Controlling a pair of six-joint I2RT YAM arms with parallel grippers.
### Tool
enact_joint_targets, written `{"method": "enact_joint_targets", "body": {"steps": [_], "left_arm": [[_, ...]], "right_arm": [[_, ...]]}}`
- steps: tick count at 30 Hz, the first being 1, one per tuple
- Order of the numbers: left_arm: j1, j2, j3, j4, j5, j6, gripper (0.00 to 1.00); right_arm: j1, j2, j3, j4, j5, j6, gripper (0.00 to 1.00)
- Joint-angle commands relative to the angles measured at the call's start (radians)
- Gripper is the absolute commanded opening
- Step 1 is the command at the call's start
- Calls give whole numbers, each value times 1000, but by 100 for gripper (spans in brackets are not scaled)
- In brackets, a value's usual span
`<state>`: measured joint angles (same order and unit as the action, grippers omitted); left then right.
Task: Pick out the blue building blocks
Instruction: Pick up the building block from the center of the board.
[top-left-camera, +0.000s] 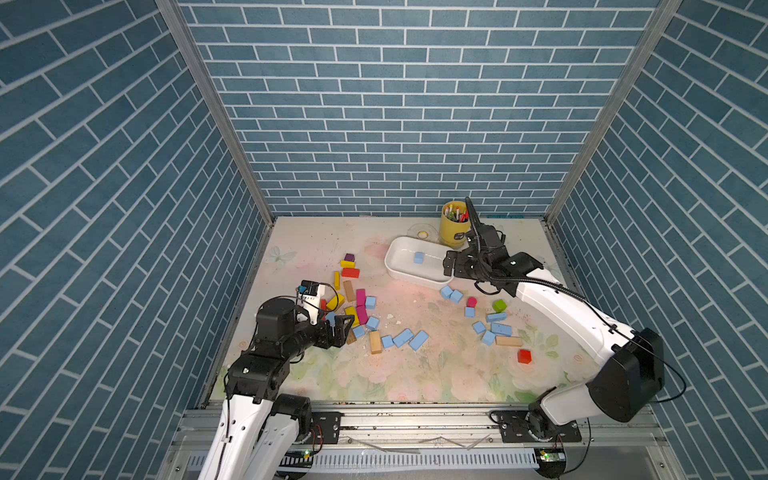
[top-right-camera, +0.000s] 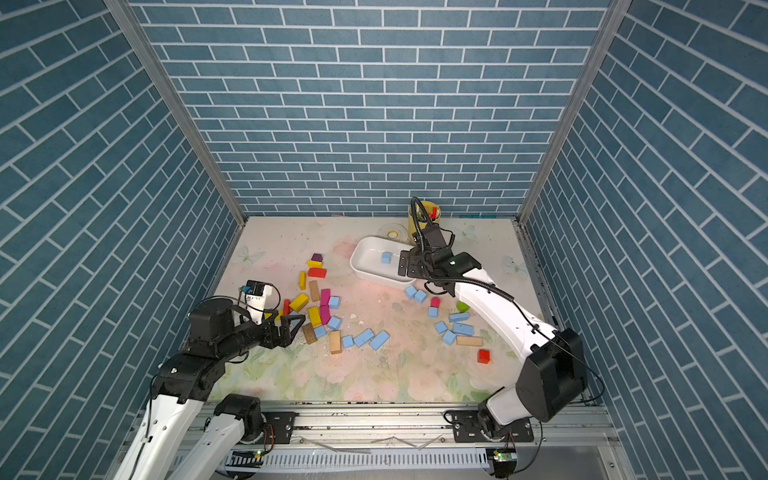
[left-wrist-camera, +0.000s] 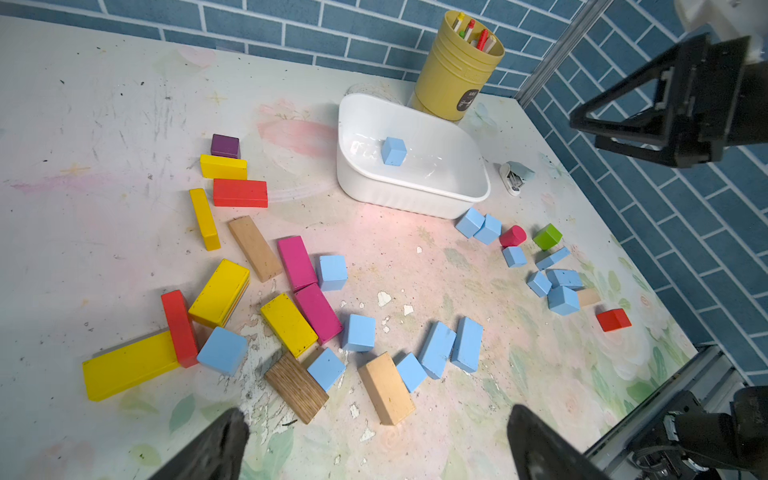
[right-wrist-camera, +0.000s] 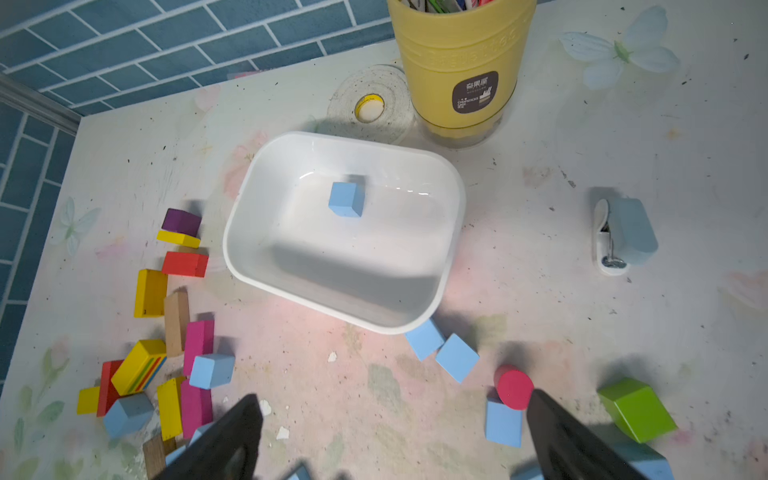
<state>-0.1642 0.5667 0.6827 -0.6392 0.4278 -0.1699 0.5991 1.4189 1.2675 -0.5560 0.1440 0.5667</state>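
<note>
Blue building blocks (left-wrist-camera: 358, 332): one cube (right-wrist-camera: 345, 199) is sitting inside the white tub (right-wrist-camera: 374, 291); the rest are lying scattered on the table (top-left-camera: 316, 237) in two loose groups.
Right jaws: hanging spread wide and empty above the tub's near rim.
Nearest pick, right: a touching pair of blue cubes (right-wrist-camera: 457, 357) is lying just beside the tub's wall, on the robot's side of those jaws (probably the shorter reach).
Left jaws: gaping empty too, hovering by the mixed pile, with a blue cube (left-wrist-camera: 222, 351) sitting just ahead.
Long blue bricks (top-left-camera: 418, 340): two are lying side by side, long axes parallel, slanting across the table.
Yellow holder (left-wrist-camera: 455, 66): carrying pens, no blocks.
</note>
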Motion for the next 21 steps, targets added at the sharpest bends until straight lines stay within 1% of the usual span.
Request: {"method": "enact_joint_targets", "body": {"steps": [1, 4, 7, 10, 13, 15, 20, 21], "left_arm": [[-8, 6, 1, -17, -55, -20, 100], [-11, 8, -1, -22, -117, -45, 99], [-14, 11, 4, -38, -207, -91, 99], [-15, 18, 11, -73, -284, -190, 99], [-18, 18, 45, -100, -331, -269, 98], [-27, 13, 55, -119, -387, -324, 97], [-46, -8, 51, -121, -437, -464, 98], [-57, -5, 48, -120, -462, -499, 98]], "right_arm": [[-3, -96, -53, 11, -17, -80, 99], [-3, -169, -110, 13, -63, -109, 99], [-4, -244, -170, 16, -102, -130, 99], [-3, -301, -210, 12, -129, -148, 99], [-3, -348, -247, 22, -189, -174, 99], [-3, -373, -273, 37, -227, -200, 99], [-2, -416, -342, 97, -346, -265, 99], [-2, -422, -356, 113, -371, -279, 99]]}}
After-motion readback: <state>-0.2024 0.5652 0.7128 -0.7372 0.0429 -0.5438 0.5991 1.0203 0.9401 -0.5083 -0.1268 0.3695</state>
